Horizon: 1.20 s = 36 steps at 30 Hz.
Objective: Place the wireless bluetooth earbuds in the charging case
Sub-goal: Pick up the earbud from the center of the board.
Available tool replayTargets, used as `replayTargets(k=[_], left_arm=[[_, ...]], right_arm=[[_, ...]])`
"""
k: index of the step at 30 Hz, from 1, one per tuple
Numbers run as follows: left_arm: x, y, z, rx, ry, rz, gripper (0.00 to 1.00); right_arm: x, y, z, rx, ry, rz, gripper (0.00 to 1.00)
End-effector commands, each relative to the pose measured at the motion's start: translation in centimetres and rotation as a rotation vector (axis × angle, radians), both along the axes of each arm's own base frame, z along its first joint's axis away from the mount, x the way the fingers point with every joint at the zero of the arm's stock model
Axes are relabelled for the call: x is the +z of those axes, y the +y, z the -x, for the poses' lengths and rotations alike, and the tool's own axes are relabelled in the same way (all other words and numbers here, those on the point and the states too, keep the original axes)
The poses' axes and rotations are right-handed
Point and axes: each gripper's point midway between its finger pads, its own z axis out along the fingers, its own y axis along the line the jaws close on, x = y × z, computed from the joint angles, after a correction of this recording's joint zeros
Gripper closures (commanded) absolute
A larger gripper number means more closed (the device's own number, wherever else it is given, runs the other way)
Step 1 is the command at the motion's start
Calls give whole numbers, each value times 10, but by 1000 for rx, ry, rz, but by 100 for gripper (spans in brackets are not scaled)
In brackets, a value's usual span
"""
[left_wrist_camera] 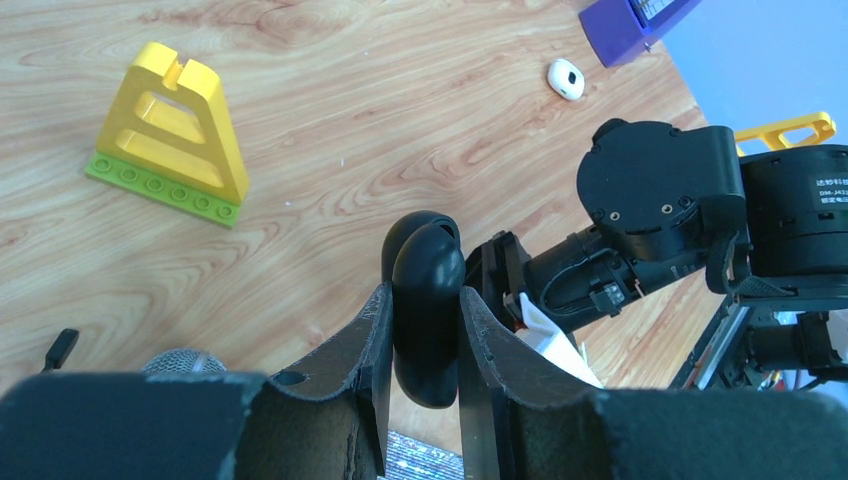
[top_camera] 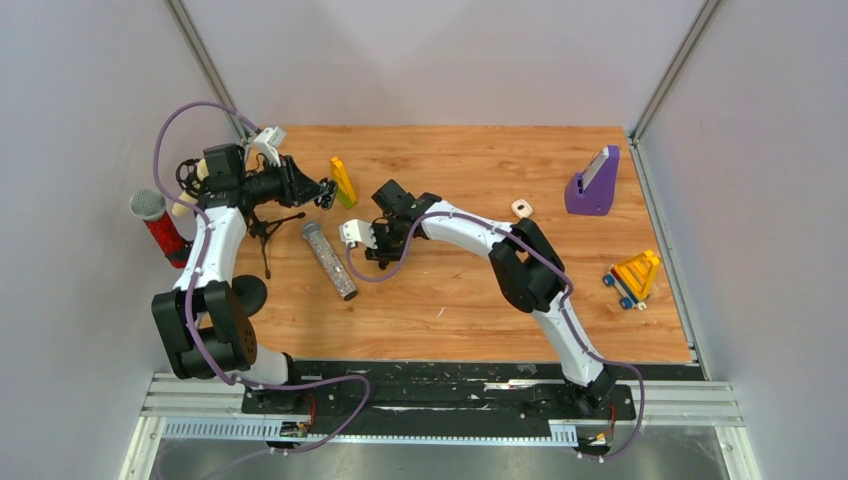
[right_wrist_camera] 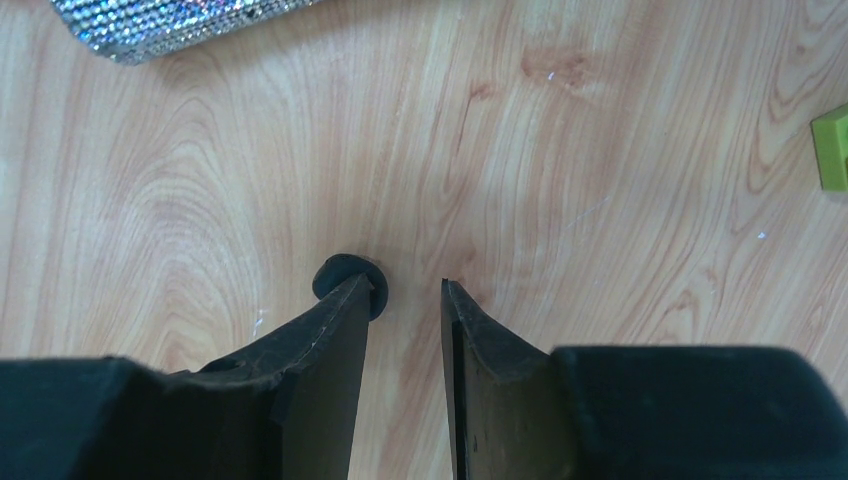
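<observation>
The bench (right_wrist_camera: 600, 150) is pale wood grain, smooth with a low sheen. The pads (left_wrist_camera: 350, 360) of the left tool (left_wrist_camera: 424, 300) are matt black with smooth, clean edges. The black charging case (left_wrist_camera: 425, 270) between them is smooth, faintly glossy plastic. At ten o'clock, the yellow block (left_wrist_camera: 175, 130) is shiny plastic. In the right wrist view, the tube (right_wrist_camera: 170, 18) at eleven o'clock glitters with tiny stones, and the black earbud (right_wrist_camera: 345, 272) looks matt.

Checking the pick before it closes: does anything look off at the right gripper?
Yes: the black bud lies outside the open right gripper, beside one fingertip, not between them, so closing would likely miss it.
</observation>
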Motion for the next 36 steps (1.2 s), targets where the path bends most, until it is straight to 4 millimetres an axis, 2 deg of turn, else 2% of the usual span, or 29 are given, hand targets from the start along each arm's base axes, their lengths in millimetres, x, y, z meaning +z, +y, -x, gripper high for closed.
replayTargets(k=[1,10,18,31,36], left_arm=[[15,1,-2,-11,-51,5,84],[16,0,-2,-11,-53,4,84],[14,1,-2,-10,-50,5,85],[15,0,-2,-14,-49,9,85],[14,0,-2,-15,-45,11,84]], right_arm=[[8,-19,22,49,45,48,66],[12,-22,29,80,58,49,66],[15,-17,27,79,61,33,67],[32,-12,20,75,15,14,67],[30,-12,20,79,10,18,67]])
